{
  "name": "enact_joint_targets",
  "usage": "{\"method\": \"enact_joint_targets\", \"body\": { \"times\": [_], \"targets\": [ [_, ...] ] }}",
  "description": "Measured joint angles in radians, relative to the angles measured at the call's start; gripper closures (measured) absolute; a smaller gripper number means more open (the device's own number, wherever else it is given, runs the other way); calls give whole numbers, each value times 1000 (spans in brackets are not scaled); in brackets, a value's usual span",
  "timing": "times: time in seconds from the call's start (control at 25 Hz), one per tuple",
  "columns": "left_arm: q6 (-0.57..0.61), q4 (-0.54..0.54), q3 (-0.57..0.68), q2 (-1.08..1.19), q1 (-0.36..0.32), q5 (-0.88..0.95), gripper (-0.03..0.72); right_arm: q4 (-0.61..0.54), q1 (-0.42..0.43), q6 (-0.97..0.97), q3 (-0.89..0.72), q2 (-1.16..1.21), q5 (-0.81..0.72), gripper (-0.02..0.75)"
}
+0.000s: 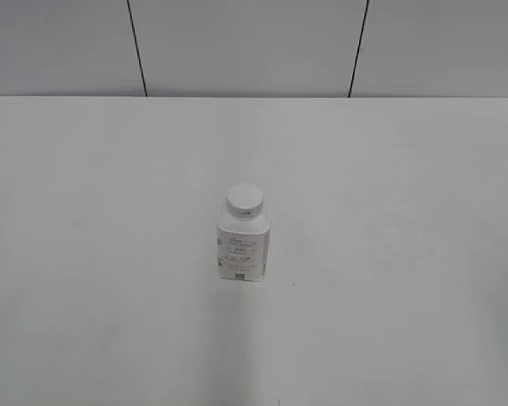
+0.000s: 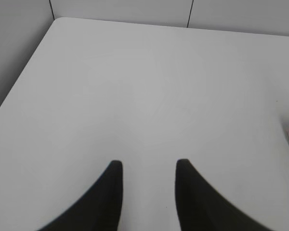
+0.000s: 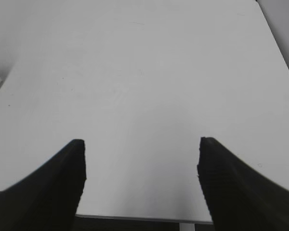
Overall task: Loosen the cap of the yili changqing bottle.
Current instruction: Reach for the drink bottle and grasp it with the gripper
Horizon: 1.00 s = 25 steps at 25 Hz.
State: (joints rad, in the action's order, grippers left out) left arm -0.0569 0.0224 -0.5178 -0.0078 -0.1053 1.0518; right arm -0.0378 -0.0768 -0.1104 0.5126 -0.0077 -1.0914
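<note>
White squat bottle (image 1: 244, 243), flat round cap (image 1: 244, 200)

Label print on the bottle (image 1: 243, 243) too small to read in the exterior view; in the left wrist view only a sliver at the right edge, in the right wrist view a corner at the left edge; both arms outside the exterior view

- The left gripper (image 2: 148, 166) hangs with its two dark fingers (image 2: 108, 192) parted by a moderate gap, nothing between them.
- The right gripper (image 3: 142, 144) has its fingers (image 3: 62, 178) spread much wider, also holding nothing.
</note>
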Motion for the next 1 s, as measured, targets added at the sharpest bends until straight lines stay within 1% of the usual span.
{"method": "enact_joint_targets", "body": {
  "times": [1.0],
  "targets": [
    [0, 0, 0, 0, -1, 0, 449, -1, 0, 0, 0, 0, 0, 167]
  ]
}}
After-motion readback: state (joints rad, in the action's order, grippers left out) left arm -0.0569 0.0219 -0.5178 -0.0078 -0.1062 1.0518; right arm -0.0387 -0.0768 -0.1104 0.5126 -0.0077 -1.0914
